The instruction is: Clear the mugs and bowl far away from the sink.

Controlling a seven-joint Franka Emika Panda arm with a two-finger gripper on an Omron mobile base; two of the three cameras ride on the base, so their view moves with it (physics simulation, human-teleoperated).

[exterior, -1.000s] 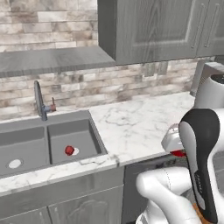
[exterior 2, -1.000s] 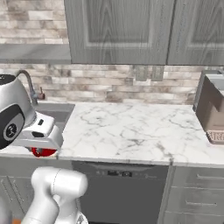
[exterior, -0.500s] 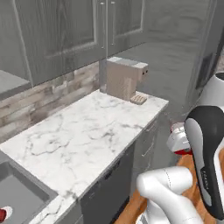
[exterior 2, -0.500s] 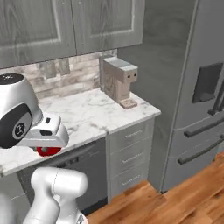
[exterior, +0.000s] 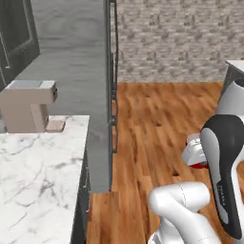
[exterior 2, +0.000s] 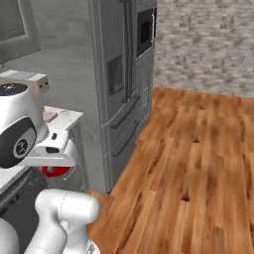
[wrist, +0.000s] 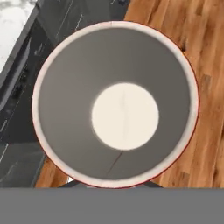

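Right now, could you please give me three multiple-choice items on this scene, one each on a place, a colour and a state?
1. Where is the coffee machine?
A. on the marble counter
B. on the wood floor
C. inside the fridge

2. What colour is the mug on the outside?
A. blue
B. red
C. green

3. What is the gripper doing?
A. hanging open
B. shut on the mug
C. resting on the counter

Answers: 1 A, it stands at the counter's far end; 2 B, red shows under the hand and round the rim; 3 B, the hand view looks into the mug at the fingertips.
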